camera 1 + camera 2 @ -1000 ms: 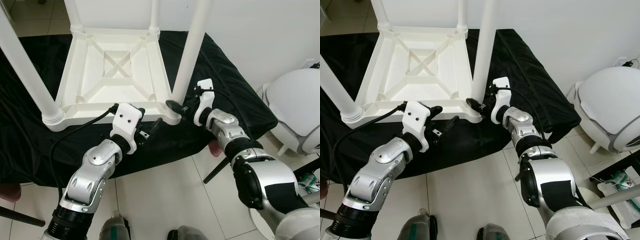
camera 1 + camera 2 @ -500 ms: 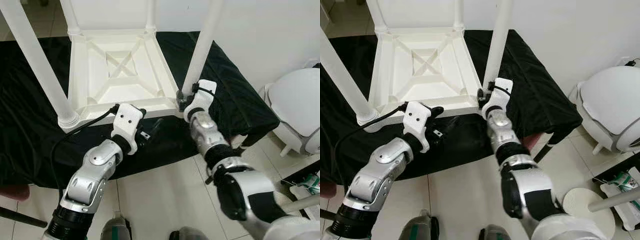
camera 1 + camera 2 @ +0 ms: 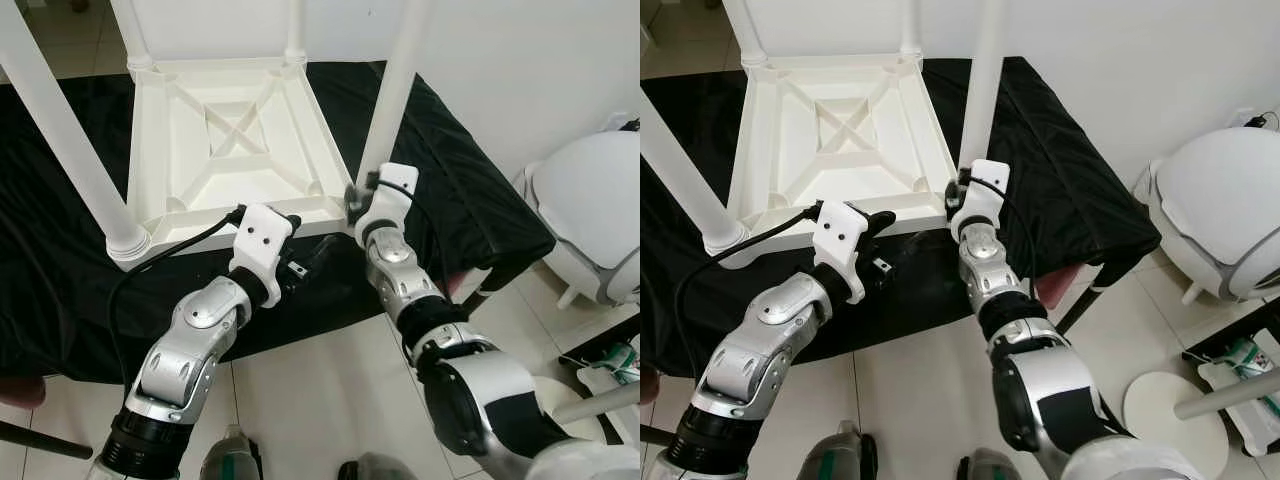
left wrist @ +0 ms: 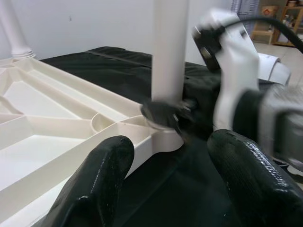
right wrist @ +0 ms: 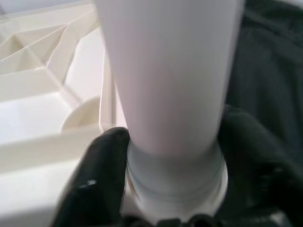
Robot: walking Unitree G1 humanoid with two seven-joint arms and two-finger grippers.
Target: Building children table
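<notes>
Smooth white table leg (image 5: 165,80) gripped by right hand (image 3: 352,199).

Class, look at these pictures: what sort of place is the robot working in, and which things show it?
Probably a room in a home: pale tiled floor, plain white wall, and a black-cloth-covered work table bearing an upturned white plastic children's table.

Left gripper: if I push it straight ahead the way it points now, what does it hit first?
Most likely the near corner of the upturned white plastic table, at the base of the white table leg that the right gripper clasps. The left gripper is open; depth is uncertain.
</notes>
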